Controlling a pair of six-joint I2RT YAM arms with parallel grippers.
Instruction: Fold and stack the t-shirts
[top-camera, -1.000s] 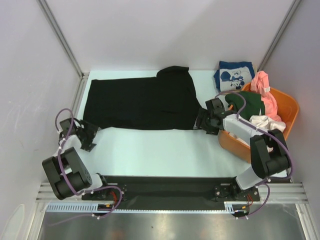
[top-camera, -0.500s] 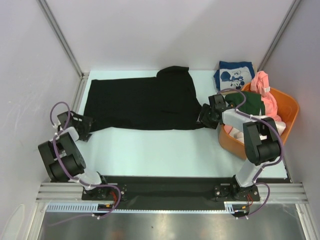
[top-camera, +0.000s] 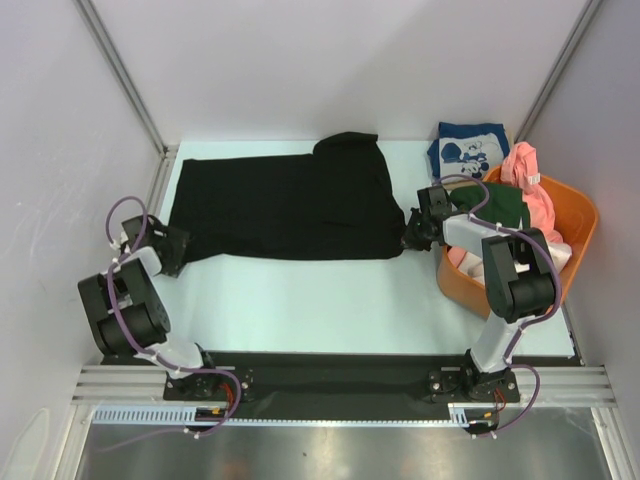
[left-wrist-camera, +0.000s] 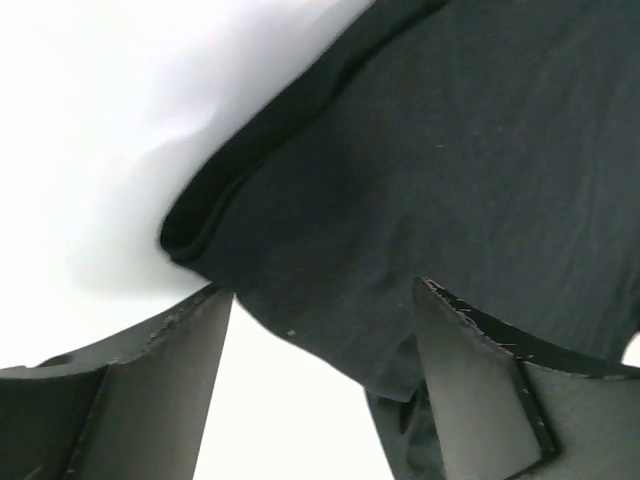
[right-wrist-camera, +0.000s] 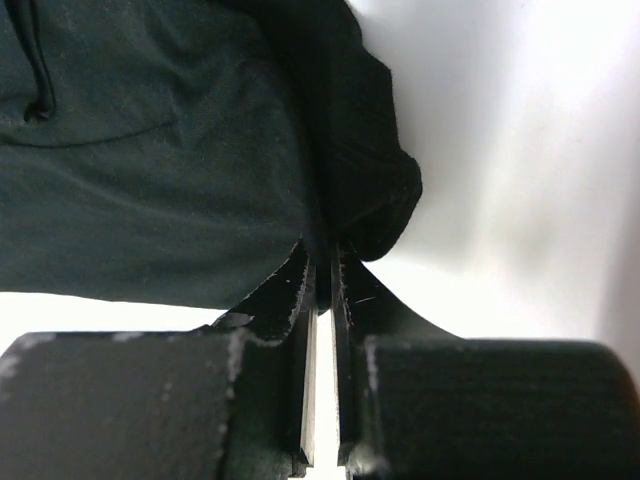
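Broadly, the white table (top-camera: 320, 300) carries everything. The black tee (top-camera: 280, 205) lies spread flat across its far half, reaching from the left edge almost to the basket (top-camera: 582, 215), which is orange and stands at the right edge.

A green tee (top-camera: 505, 205) hangs over the basket's left rim, and a pink tee (top-camera: 528, 175) is draped over its far rim. An off-white tee (top-camera: 468, 264) sits inside, mostly hidden by the right arm. Just beyond the basket, in the far right corner, the navy tee (top-camera: 468, 150) lies folded with its white print facing up.

The right gripper (top-camera: 412, 232) is down at the black tee's near right corner. In the wrist view its fingers (right-wrist-camera: 290, 290) are pressed almost together, with a fold of the black cloth pinched between the tips; the rest of that corner bunches above them.

The left gripper (top-camera: 170, 248) sits at the tee's near left corner. Its fingers (left-wrist-camera: 180, 350) stand well apart, grasping nothing. They straddle the doubled hem, so black cloth fills the space between them and white table shows beside it.
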